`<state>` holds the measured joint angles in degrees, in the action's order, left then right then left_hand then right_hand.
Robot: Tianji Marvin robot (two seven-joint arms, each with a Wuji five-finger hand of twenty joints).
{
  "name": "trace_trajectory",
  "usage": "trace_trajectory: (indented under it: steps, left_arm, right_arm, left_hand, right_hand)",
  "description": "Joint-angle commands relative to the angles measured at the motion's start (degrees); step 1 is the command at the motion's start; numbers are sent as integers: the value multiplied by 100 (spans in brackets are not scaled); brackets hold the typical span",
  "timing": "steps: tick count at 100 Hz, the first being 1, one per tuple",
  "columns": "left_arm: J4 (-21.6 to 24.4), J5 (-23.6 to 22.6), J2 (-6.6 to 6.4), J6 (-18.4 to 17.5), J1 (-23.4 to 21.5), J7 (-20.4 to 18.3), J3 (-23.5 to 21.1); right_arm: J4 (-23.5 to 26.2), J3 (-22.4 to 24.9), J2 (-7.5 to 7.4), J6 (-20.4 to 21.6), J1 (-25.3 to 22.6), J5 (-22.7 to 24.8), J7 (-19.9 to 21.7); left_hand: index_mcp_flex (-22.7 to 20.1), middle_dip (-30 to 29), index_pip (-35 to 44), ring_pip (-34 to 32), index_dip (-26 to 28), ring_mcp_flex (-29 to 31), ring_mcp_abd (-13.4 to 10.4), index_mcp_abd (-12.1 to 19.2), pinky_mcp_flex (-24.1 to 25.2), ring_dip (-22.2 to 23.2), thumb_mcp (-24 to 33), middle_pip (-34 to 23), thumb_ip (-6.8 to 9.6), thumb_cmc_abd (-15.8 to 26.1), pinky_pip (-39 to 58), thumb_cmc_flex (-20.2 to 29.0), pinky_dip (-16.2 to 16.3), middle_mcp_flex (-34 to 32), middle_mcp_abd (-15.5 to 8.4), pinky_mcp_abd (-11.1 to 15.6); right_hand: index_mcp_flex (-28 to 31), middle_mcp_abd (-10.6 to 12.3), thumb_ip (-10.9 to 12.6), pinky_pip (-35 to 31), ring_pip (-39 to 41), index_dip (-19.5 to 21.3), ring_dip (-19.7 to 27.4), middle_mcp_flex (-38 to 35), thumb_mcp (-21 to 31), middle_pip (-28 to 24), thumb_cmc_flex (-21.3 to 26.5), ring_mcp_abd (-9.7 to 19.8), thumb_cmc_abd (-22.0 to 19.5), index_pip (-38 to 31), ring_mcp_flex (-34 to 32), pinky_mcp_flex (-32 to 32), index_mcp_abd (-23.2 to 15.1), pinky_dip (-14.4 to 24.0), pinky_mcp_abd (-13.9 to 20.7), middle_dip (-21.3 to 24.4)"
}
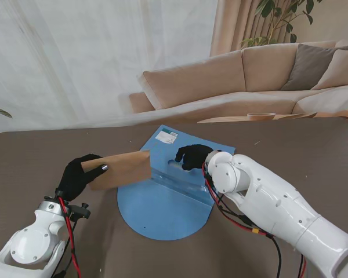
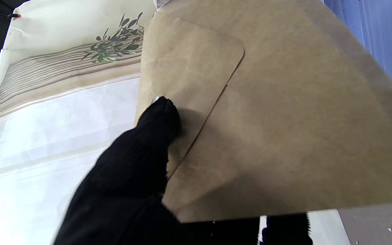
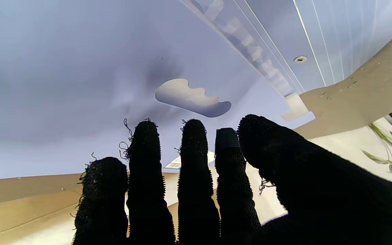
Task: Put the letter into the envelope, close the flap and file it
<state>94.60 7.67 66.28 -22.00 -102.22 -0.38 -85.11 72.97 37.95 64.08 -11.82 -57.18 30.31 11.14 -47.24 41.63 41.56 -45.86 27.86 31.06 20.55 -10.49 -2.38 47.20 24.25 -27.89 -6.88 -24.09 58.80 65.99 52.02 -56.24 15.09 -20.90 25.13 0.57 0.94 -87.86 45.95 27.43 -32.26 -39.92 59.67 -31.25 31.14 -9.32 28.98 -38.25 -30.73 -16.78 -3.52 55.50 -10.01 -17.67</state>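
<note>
Left robot hand (image 1: 76, 176) grips envelope (image 1: 120, 168) — right robot hand (image 1: 192, 156) on blue folder (image 1: 162, 211).

The brown paper envelope (image 1: 123, 168), its rounded flap (image 2: 189, 68) folded down flat against its back, hangs lifted off the table on my left, its far end reaching the left edge of the blue file folder (image 1: 168, 197), which lies open on the brown table.
</note>
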Motion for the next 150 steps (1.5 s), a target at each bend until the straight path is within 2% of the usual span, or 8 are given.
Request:
trace_trajectory:
  steps: [1, 35, 60, 94, 109, 123, 144, 150]
  left_arm:
    - [5, 15, 25, -39, -33, -89, 0]
    - [-2, 26, 12, -144, -51, -126, 6]
    - [3, 25, 8, -158, -69, -137, 3]
    - [-5, 20, 10, -201, -71, -118, 4]
    - [-10, 2, 13, -222, -70, -98, 2]
    - [-10, -3, 15, -237, -72, -85, -3]
    - [-14, -10, 10, -267, -70, -96, -7]
    - [-14, -8, 10, -270, -70, -97, -8]
  right_arm:
    - [-77, -82, 111, -19, 55, -21, 28]
    - [-452, -758, 292, -271, 419, 74, -178]
    - [-549, -1060, 353, -582, 523, 206, -224]
    - [-623, -1145, 396, -521, 513, 95, -231]
    - [-630, -1207, 397, -533, 529, 90, -196]
    - [-608, -1270, 366, -499, 564, 80, -75]
    - [-548, -1357, 309, -468, 616, 111, 97]
    - [-518, -1335, 302, -471, 583, 135, 79]
  left_hand:
    - [4, 102, 280, -124, 111, -93, -26, 143, 44, 72, -41, -81, 184, 390, 123, 343, -99, 57, -20, 107]
    - [12, 108, 286, -136, 110, -89, -29, 139, 46, 81, -65, -83, 190, 402, 122, 354, -108, 64, -24, 102]
    - [10, 113, 292, -149, 110, -90, -25, 133, 44, 90, -75, -93, 192, 402, 126, 357, -109, 64, -17, 102]
    - [20, 121, 304, -168, 117, -98, -20, 127, 57, 104, -84, -115, 194, 407, 129, 364, -104, 69, -3, 116]
    - [27, 123, 304, -171, 118, -100, -22, 130, 62, 106, -89, -121, 193, 410, 126, 364, -103, 74, -5, 114]
    - [26, 126, 309, -173, 120, -108, -26, 125, 67, 110, -90, -127, 194, 410, 121, 368, -103, 80, -3, 115]
    - [24, 123, 303, -166, 113, -123, -26, 113, 79, 110, -91, -127, 194, 411, 109, 368, -103, 81, -8, 121]
    - [20, 124, 307, -165, 115, -123, -23, 121, 82, 110, -92, -128, 194, 414, 104, 368, -104, 82, -11, 128]
  right_hand:
    - [-268, 77, 23, -243, 137, 92, -122, -163, 142, 94, 128, 188, 38, -127, 179, 21, -73, 113, 157, 50]
    - [-306, -15, -77, 355, -325, 60, 201, -424, 80, 164, 8, 322, 32, -123, 1026, 897, 120, 37, 231, 81]
    - [-417, -532, -113, 988, -1080, -8, 694, -304, -105, -19, -276, 255, 11, -30, 1315, 1442, 450, -196, 35, -19]
    - [-361, -305, -206, 1775, -1502, -262, 983, -737, -205, -701, -589, 253, 356, 188, 1268, 1729, 629, -634, -180, -266]
    - [-544, -101, -363, 2057, -1463, -293, 868, -195, -484, -1937, -881, 203, 595, 217, 1403, 1848, 754, -788, -227, -828]
    - [-888, 28, -525, 2298, -950, -114, 381, 716, -1137, -2942, -889, 191, 748, 319, 1678, 1987, 919, -849, -235, -1959]
    - [-1119, 114, -550, 2557, -510, 124, -30, 1250, -1867, -3275, -671, 190, 806, 497, 1854, 2055, 990, -929, -248, -2675]
    - [-1046, 19, -433, 2568, -670, 186, 57, 1220, -1782, -2787, -615, 161, 797, 534, 1811, 2046, 930, -929, -255, -2440]
